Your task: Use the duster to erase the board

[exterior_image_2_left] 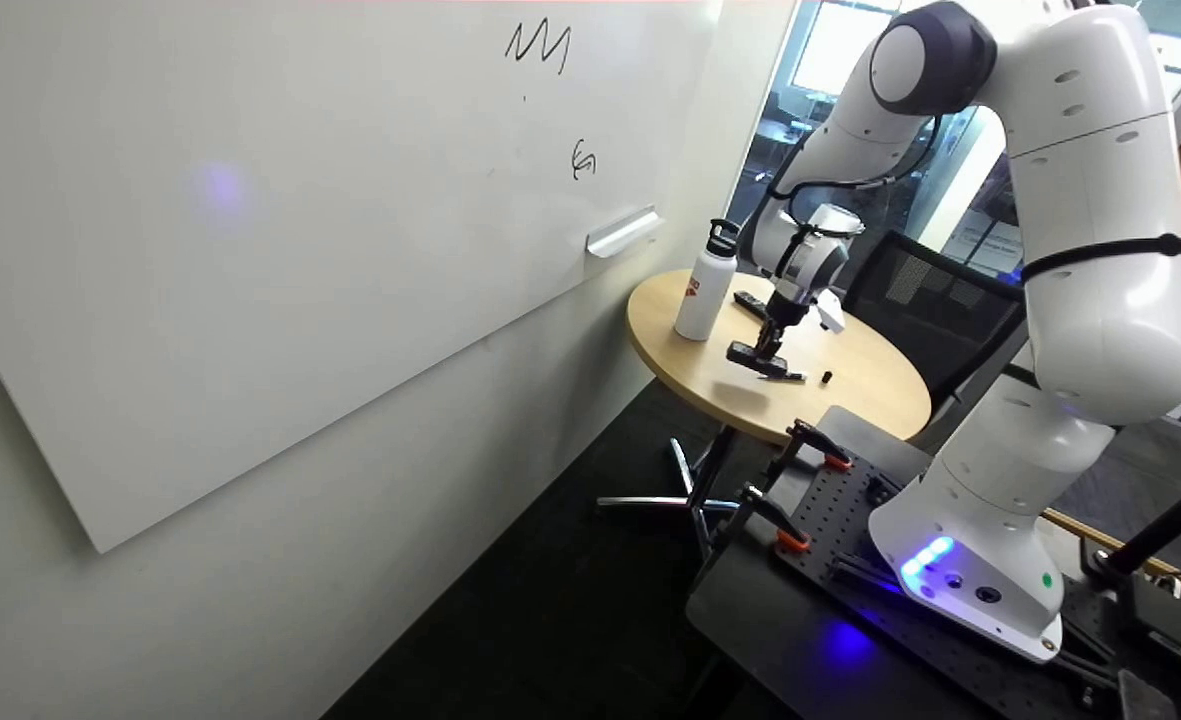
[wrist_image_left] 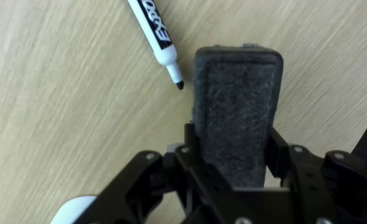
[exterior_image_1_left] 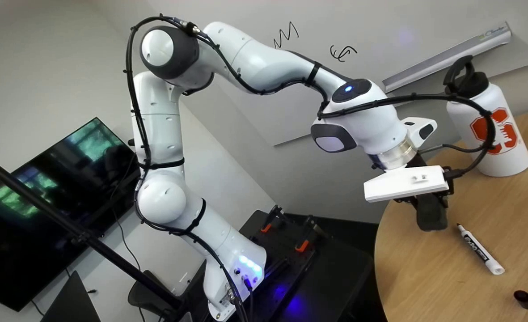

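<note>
The duster (wrist_image_left: 237,109) is a dark block with its felt face towards the wrist camera. My gripper (wrist_image_left: 232,137) is shut on it, one finger against each long side. The duster also shows in both exterior views (exterior_image_1_left: 431,214) (exterior_image_2_left: 756,360), held a little above the round table, with a shadow under it. The board (exterior_image_2_left: 350,200) (exterior_image_1_left: 380,36) is on the wall, also seen behind the arm. It bears a zigzag scribble (exterior_image_2_left: 538,45) and a curled scribble (exterior_image_2_left: 584,160). Its grey tray rail (exterior_image_1_left: 447,58) sits at the lower edge. The duster is apart from the board.
An uncapped marker (wrist_image_left: 155,31) lies on the table (exterior_image_1_left: 420,277) close to the duster. Its dark cap (exterior_image_1_left: 523,299) lies nearby. A tall white bottle (exterior_image_1_left: 492,129) stands near the wall side. A dark remote (exterior_image_2_left: 750,304) and a black chair (exterior_image_2_left: 935,300) are beyond the gripper.
</note>
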Controlling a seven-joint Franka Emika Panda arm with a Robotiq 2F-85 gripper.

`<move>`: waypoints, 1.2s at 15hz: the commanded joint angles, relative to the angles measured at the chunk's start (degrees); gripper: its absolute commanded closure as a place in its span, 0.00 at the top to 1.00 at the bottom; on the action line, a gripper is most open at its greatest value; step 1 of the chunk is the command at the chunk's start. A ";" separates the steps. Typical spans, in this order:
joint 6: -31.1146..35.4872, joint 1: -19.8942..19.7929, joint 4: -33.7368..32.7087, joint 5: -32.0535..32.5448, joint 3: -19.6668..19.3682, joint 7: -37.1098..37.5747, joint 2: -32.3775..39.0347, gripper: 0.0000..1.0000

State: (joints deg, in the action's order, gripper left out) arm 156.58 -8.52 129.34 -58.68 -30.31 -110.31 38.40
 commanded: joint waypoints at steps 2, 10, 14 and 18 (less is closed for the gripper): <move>-2.78 -9.92 -2.38 9.87 7.30 -1.29 -1.50 0.28; -0.25 -25.78 -5.11 23.98 20.86 -3.42 -1.13 0.92; 5.84 -28.31 9.55 22.21 30.13 -5.14 -11.65 1.00; 9.24 -29.09 20.42 20.90 35.34 -3.83 -22.54 1.00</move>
State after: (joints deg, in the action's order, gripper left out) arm 162.81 -36.33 139.69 -35.76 1.59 -113.43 27.16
